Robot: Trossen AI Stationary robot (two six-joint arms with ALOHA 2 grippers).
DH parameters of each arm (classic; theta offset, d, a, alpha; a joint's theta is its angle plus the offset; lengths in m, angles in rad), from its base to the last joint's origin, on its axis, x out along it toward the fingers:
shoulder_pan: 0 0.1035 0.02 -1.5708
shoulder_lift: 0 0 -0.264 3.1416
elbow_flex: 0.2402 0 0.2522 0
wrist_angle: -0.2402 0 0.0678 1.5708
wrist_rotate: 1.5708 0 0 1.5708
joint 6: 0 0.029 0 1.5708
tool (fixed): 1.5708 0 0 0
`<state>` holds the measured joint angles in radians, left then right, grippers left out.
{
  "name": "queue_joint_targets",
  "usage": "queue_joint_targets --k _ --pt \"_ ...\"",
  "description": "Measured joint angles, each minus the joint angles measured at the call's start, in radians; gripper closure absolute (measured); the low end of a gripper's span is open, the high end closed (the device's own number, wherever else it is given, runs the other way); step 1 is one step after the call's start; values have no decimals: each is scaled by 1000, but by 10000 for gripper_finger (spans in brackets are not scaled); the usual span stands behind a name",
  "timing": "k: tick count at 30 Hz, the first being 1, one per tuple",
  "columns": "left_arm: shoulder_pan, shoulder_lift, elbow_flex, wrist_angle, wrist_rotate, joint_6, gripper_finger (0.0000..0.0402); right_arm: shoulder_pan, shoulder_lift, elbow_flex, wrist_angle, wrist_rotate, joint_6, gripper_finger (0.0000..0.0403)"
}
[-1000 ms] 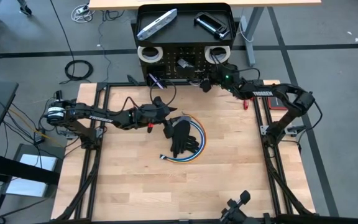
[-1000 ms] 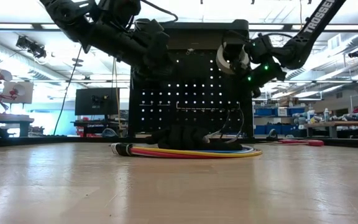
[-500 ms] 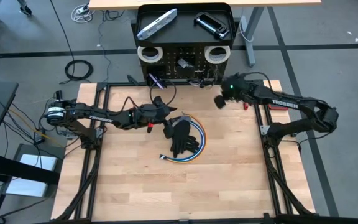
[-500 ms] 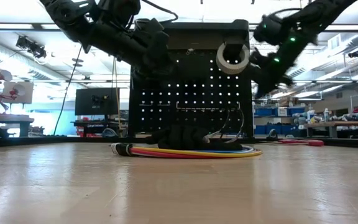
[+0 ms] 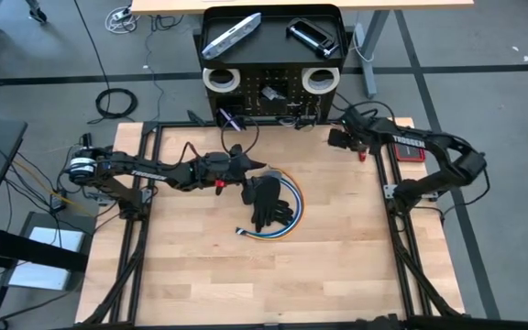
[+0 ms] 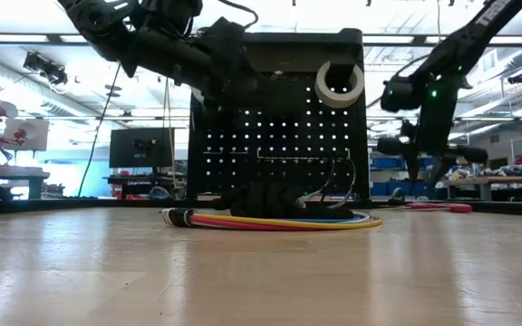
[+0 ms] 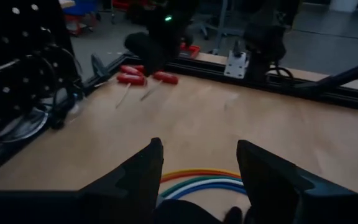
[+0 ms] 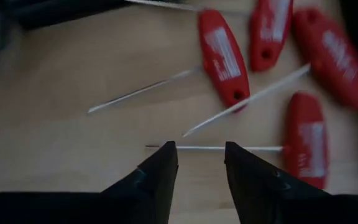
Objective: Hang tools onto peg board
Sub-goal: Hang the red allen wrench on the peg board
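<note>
The black peg board (image 5: 273, 101) stands at the table's far edge. Two white tape rolls (image 5: 220, 80) (image 5: 318, 80) hang on its face, and a silver flat bar (image 5: 232, 35) and a black clamp (image 5: 313, 37) lie in its top tray. Several red-handled tools (image 8: 225, 56) lie flat on the wood at the far right (image 5: 363, 154). My right gripper (image 8: 201, 158) points down just above them, open and holding nothing (image 5: 337, 139). My left gripper (image 7: 199, 165) is open in mid-table (image 5: 246, 188), above the coloured cables.
A black glove (image 5: 269, 202) lies on a coil of coloured cables (image 5: 290, 213) in the middle of the table. Black frame rails (image 5: 388, 192) run along the table's left and right sides. The near half of the wooden top is bare.
My right gripper has come away from the right tape roll on the peg board, which stays hanging there. It has swung toward the table's right edge, tipped from level to pointing down, and sunk over the red-handled tools. My left gripper has only turned slightly in place.
</note>
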<state>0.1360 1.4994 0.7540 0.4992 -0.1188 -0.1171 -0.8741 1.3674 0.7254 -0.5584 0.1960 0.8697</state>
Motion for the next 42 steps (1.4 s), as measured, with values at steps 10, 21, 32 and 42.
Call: queue_joint_targets --k 10,21,32,42 --pt "-5 0 0 -69 80 -26 190 -50 174 0 178 -26 371 272" --pt "-7 0 0 -80 86 -22 190 -55 190 0 137 -17 457 323" --pt "-7 0 0 -78 86 -19 190 -62 186 0 113 31 630 329" --pt "-7 0 0 -78 86 -18 190 -61 185 0 84 76 675 330"
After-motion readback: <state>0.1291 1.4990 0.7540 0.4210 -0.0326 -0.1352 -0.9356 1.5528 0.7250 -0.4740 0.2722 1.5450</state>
